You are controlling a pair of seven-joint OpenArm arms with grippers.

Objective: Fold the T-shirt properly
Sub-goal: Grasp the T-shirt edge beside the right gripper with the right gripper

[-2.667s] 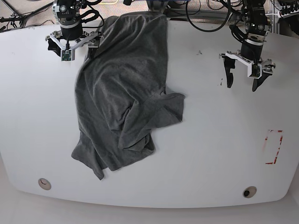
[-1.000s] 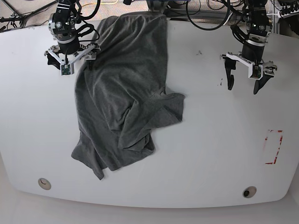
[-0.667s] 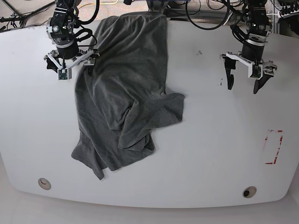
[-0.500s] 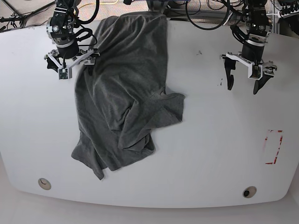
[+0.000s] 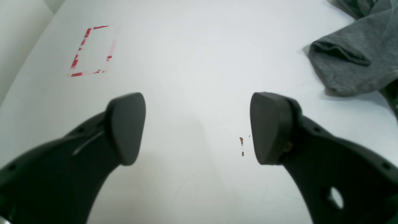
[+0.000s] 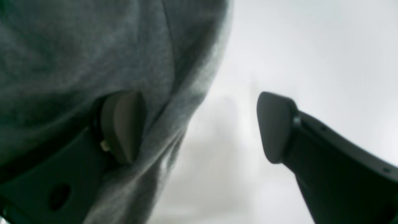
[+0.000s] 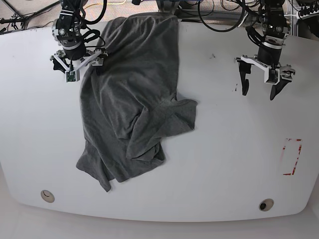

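Dark heather-grey knit T-shirt point(image 7: 134, 94) lay crumpled on my white tabletop point(image 7: 224, 149), stretching from the far edge toward the near left. My right gripper point(image 7: 79, 63) stood spread wide at the shirt's upper left edge, one finger point(image 6: 122, 124) against the cloth, nothing clamped. My left gripper point(image 7: 264, 79) hung wide and empty over bare table, well apart from the shirt, beyond the red rectangular marking point(image 7: 292, 157)

Dark grey T-shirt point(image 7: 132, 94) — rumpled, half-folded — on white table point(image 7: 224, 149)
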